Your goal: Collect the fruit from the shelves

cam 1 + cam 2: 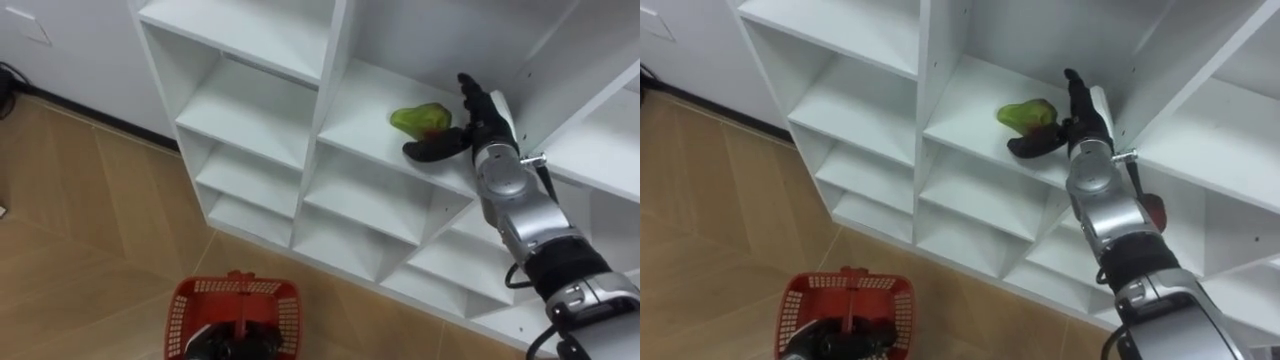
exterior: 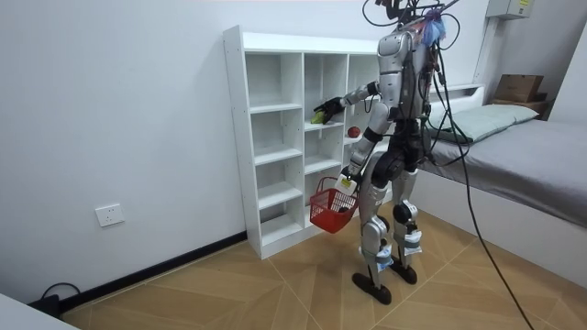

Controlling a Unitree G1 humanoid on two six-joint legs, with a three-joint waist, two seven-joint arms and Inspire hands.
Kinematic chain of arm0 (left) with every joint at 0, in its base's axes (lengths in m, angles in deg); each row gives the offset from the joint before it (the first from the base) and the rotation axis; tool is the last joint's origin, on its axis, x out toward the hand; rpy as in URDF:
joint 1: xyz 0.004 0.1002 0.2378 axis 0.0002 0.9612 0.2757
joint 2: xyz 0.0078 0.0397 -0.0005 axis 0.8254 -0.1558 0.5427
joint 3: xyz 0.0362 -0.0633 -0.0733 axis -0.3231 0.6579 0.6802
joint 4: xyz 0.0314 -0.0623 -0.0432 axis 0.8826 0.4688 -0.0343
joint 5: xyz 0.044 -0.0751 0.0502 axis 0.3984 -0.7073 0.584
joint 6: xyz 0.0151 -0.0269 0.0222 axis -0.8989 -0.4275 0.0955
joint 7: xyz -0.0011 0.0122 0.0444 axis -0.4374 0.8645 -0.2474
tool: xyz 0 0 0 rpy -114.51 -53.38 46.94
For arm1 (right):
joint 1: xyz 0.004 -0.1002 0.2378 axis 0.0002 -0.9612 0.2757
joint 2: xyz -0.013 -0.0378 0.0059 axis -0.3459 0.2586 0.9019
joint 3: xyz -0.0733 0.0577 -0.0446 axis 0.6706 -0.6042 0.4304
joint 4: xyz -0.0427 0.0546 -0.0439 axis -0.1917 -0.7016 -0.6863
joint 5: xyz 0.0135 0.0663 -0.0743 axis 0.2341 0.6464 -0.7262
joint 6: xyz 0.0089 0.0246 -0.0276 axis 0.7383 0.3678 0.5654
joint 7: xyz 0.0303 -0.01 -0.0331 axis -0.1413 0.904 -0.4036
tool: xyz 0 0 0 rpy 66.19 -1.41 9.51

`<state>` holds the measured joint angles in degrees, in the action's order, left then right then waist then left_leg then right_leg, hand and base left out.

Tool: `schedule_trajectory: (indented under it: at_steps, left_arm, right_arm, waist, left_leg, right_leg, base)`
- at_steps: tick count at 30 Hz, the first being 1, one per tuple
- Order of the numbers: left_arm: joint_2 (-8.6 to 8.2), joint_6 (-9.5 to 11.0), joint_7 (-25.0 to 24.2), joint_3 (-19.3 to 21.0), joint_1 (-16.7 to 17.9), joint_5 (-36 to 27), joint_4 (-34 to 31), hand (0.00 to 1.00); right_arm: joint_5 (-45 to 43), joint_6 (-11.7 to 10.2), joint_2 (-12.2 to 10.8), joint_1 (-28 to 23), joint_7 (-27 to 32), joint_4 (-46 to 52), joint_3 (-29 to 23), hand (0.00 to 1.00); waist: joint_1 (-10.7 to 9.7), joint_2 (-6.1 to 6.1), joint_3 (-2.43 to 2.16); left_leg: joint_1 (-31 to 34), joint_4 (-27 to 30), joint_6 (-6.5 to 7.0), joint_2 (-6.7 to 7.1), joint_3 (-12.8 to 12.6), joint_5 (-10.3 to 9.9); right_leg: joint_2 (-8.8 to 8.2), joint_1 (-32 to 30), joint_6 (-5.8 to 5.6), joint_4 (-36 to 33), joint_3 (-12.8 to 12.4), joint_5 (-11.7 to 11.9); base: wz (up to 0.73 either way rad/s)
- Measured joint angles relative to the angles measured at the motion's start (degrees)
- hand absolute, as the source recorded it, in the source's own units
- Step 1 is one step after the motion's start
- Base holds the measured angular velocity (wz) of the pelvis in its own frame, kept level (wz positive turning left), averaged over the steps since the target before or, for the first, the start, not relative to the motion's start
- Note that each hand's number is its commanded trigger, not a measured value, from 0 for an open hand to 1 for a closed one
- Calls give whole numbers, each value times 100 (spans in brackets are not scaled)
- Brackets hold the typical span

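The white closet point(image 1: 330, 90) rises in open compartments in front of the robot, which stands close against it in the room view, right arm raised to a middle shelf. Low at its left side hangs the red basket point(image 1: 182, 315), carried by the left hand point(image 1: 235, 345), which is closed round the handle. The basket looks empty as far as the eye views show.

The step in hand is the grasp of the first fruit. The right hand point(image 1: 472, 125) is inside the middle compartment, spread wide with its fingers pointing towards the far wall and the thumb stretched out to the left along the near edge of the shelf. It has not closed on anything.

The green fruit point(image 1: 420, 118) lies on that shelf just left of the palm, in the crook between thumb and fingers, seemingly touching the thumb — though I cannot be sure of contact.

The next move, as I judge it, calls for the fingers to curl leftward over the fruit and pinch it against the thumb, then a lift clear of the shelf and a swing down to the basket. A small red fruit point(image 2: 352, 132) waits in the compartment to the right.
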<state>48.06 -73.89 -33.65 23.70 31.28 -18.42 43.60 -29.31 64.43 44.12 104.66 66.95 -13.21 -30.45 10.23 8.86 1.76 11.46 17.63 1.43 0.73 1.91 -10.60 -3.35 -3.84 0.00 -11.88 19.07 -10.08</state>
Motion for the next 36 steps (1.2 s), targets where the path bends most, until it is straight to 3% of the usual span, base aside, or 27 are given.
schedule_trajectory:
  at_steps: [7,16,19,29,36]
  left_arm:
    - [13,9,0,-7,-15,-3,24,100]
    - [-124,41,-1,-82,-18,-3,25,100]
    - [-140,47,-3,-133,-29,-8,54,100]
    - [-197,181,-18,-134,-233,-2,556,100]
    - [-196,206,-95,-240,-327,-6,701,100]
  right_arm:
    - [8,-222,0,2,-63,-127,-2,0]
    - [69,-435,1,2,-37,-129,-4,0]
    - [68,-455,-14,2,-28,-142,1,0]
    - [-32,-819,-128,9,124,-534,-12,0]
    - [-31,-889,-141,10,123,-536,-9,0]
  waist:
    - [28,-16,-3]
    - [35,-267,-9]
    - [61,-272,-9]
    - [123,-272,-2]
    - [109,-278,5]
  left_leg:
    - [24,13,0,5,2,0]
    - [26,-20,8,2,0,8]
    - [-29,-117,2,3,-16,56]
    - [-105,-330,9,34,-28,175]
    - [-117,-412,5,40,-32,211]
  right_leg:
    - [1,-20,0,0,-10,0]
    - [-2,-49,2,-9,-41,1]
    - [-11,-59,2,-29,-74,1]
    - [-50,-123,3,-79,-125,2]
    - [-54,-138,3,-73,-128,2]
  base:
    - [0]
    - [-1]
    - [-3]
    - [-1]
    - [0]
